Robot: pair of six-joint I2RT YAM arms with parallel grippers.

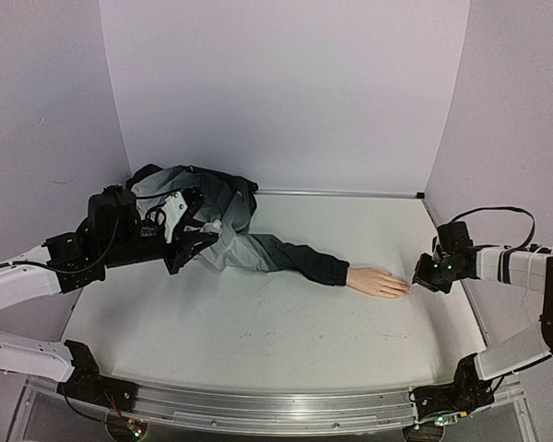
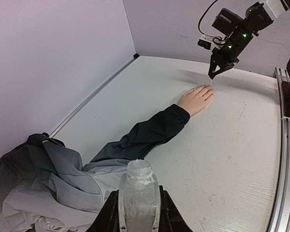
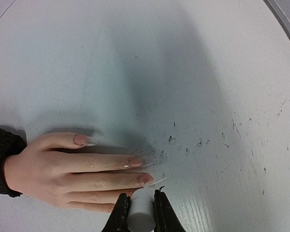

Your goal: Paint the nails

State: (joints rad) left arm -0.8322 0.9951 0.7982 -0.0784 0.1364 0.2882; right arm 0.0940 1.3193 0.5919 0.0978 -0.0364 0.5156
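Bottle (image 2: 138,193) pinched by left fingers (image 2: 110,215) | brush cap (image 3: 141,212) pinched by right fingers (image 3: 120,216) | nails (image 3: 145,179) of mannequin hand (image 3: 63,169) on table (image 3: 208,72), beside cap | judged stiff, slick (tiny): brushed lightly, never gripped

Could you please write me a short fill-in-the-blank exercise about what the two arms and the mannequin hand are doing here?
1. The left end effector is shut on a small, clear, uncapped ___.
2. The right end effector grips a ___ brush cap at the nails of the mannequin hand.
3. The mannequin hand lies palm ___ on the table.
Missing words: bottle; white; down.
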